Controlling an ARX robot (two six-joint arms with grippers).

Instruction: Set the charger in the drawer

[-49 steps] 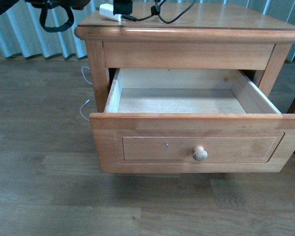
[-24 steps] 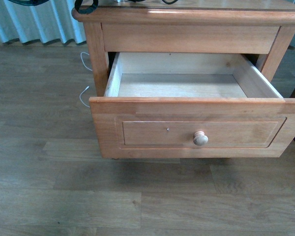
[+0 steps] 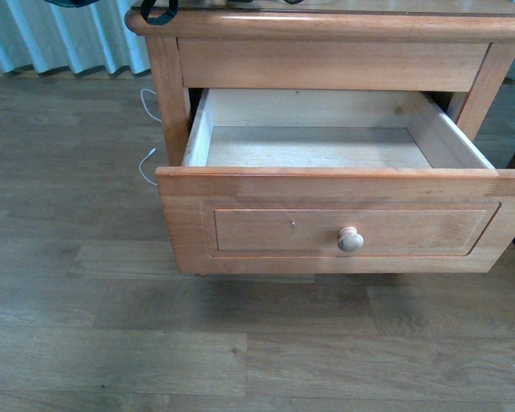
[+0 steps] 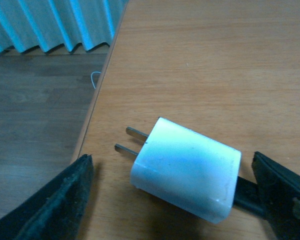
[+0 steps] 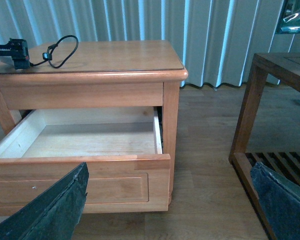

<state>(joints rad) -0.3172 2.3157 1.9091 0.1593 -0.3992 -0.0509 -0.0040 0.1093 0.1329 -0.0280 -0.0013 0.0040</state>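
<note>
"So, where is the charger (image 4: 185, 170) sitting?"

"On my left wrist feed it lies flat on the top of the wooden bedside cabinet (image 4: 200, 60), close to that top's edge. Its two metal prongs (image 4: 132, 142) point toward the edge. It is not yet in the drawer (image 3: 326, 183)."

"And the left gripper (image 4: 171, 160)?"

"Fingers spread wide, one on either side of the white block, and neither pad presses on it. The one at the back end sits just beside the black cable (image 4: 246, 195); I can't tell whether it touches."

"What does the front camera give you?"

"The drawer is pulled well out, with pale bare wood showing inside. Its round knob (image 3: 350, 240) sits at about the panel's middle. The cabinet top runs along 12 o'clock, cut off by the frame, so the charger lies outside that view. A thin white cable (image 3: 141, 169) lies on the plank floor (image 3: 112, 343) at 9 o'clock from the drawer, by the cabinet leg. At 11 o'clock a dark loop (image 3: 159, 10) hangs over the top's corner. It's possibly part of my left arm, but too little shows."

"Right gripper (image 5: 168, 172)?"

"Fingers apart, holding nothing, out in front of the cabinet. From its camera I see the black cable looped on the cabinet top, and a darker wooden table (image 5: 270, 90) standing apart from the cabinet."
</note>
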